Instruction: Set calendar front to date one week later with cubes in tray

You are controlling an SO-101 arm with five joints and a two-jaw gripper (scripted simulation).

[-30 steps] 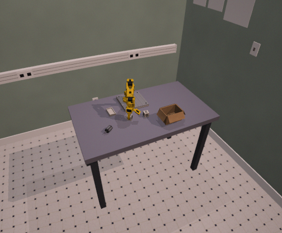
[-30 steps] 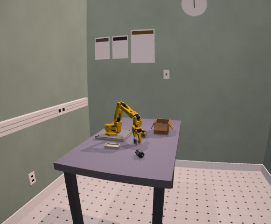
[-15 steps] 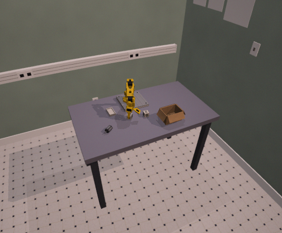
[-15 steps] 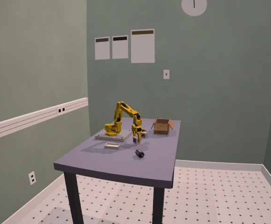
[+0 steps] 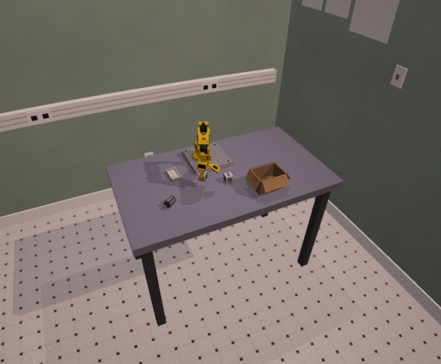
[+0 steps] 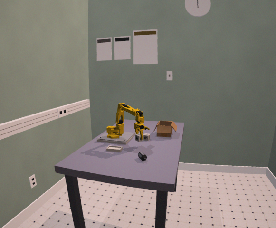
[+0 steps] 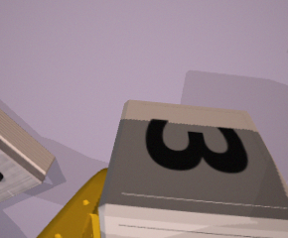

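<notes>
My gripper (image 5: pixel 202 175) points down at the table in front of the arm's base and is shut on a pale calendar cube (image 6: pixel 138 137). In the wrist view this cube (image 7: pixel 199 174) fills the lower right, and its dark face shows a 3; one yellow jaw (image 7: pixel 74 213) lies against its left side. I cannot tell whether the cube touches the table. The second cube (image 5: pixel 228 177) sits on the table just to the right, apart from the gripper; it also shows in the exterior view (image 6: pixel 146 137). The shallow pale tray (image 5: pixel 172 173) lies to the left with nothing in it, and a corner of the arm's base plate shows in the wrist view (image 7: pixel 10 159).
An open cardboard box (image 5: pixel 267 178) stands to the right of the cubes. A small black cylinder (image 5: pixel 169 201) lies nearer the table's front. The arm stands on a grey base plate (image 5: pixel 209 156) at the back edge.
</notes>
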